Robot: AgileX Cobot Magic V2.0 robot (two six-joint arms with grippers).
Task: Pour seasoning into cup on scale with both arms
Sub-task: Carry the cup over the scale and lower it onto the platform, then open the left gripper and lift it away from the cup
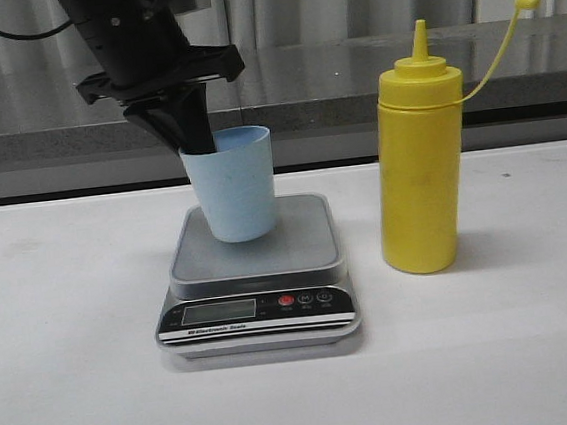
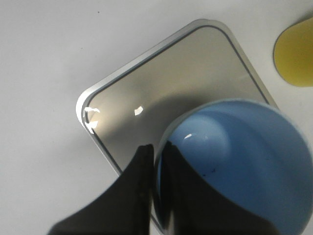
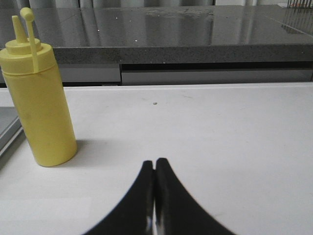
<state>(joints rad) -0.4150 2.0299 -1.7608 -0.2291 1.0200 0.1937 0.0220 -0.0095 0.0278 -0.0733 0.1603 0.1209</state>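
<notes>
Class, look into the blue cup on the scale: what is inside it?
The cup looks empty apart from a few dark specks; one finger of the left gripper reaches inside, hiding part of the wall.

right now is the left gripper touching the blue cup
Touching. In the left wrist view the left gripper has one finger inside and one outside the cup, pinching its rim wall. The front view shows the same grip above the scale.

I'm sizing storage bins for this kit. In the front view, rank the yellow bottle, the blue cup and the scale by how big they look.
1. Scale: widest footprint, though flat and nearest the camera.
2. Yellow bottle: tallest; whether it or the scale fills more of the view is close.
3. Blue cup: clearly smallest, pinched at its rim by the left claw.
</notes>
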